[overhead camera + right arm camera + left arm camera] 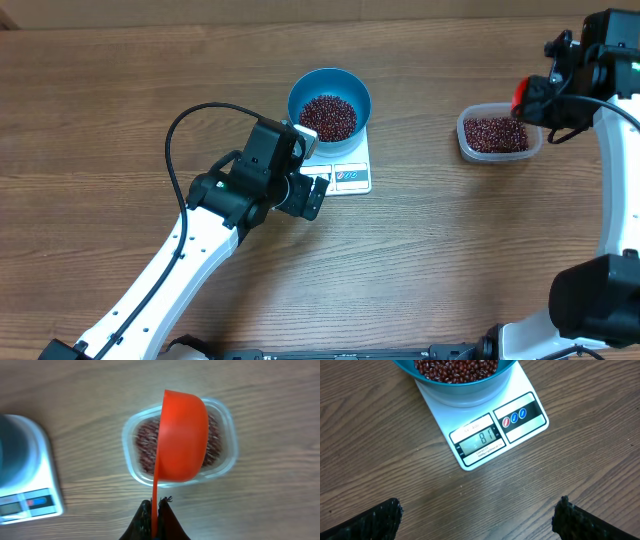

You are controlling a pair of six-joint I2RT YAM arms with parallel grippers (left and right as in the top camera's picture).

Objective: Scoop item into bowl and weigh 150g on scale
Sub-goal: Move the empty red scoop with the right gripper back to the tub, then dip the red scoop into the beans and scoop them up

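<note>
Clamping the orange scoop [182,435], right gripper [155,516] hovers above tiny maroon beans [147,447]; left gripper [477,519] gapes.

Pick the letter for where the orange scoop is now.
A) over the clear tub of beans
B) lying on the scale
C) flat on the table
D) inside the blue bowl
A: the right gripper holds the orange scoop by its handle over the clear tub.

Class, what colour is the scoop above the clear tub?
The scoop is bright orange-red; the right wrist view shows it best.
</note>
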